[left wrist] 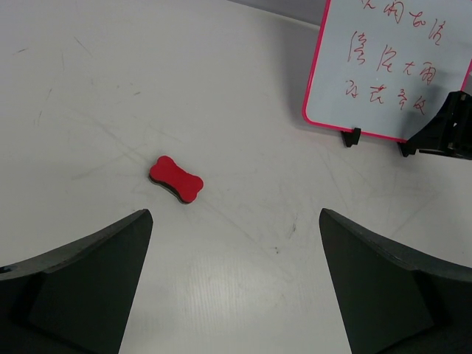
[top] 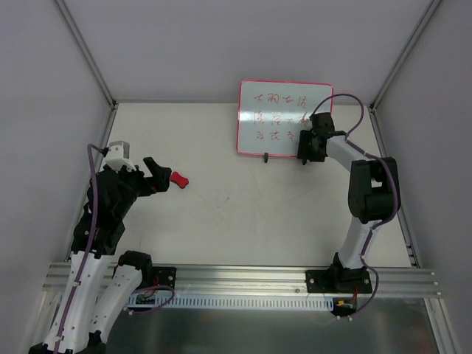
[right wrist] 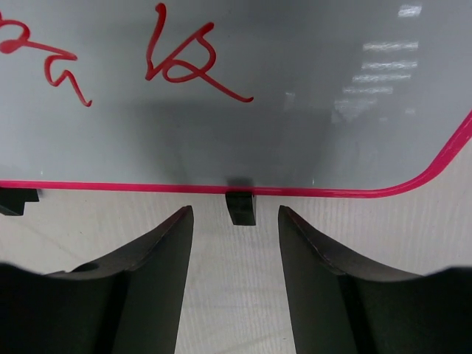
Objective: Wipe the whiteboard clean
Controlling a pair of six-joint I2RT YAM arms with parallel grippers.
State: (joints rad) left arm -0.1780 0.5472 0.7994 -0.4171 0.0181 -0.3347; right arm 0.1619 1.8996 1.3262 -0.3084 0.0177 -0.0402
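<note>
— Black fingers (left wrist: 81, 287) of the left gripper (left wrist: 234, 221) fill the bottom corners of the left wrist view, spread wide and gripping nothing.

— What lies ahead of them?

— A red bone-shaped eraser (left wrist: 176, 178), flat on the table (top: 221, 221), just beyond the tips and a little left of their middle line.

— And the whiteboard (top: 284, 116)?

— It stands on two small black feet at the far side of the table, right of centre, well apart from the eraser. Three rows of red handwriting cover it.

— Where is the right gripper (right wrist: 235, 221)?

— Down at the board's lower right edge. Its jaws stand partly apart, one on each side of the right foot (right wrist: 240, 208), with a gap showing on both sides. They grip nothing that I can see.

— Is it touching the board?

— From above, the gripper overlaps the frame's corner, but I cannot tell whether they touch.
</note>
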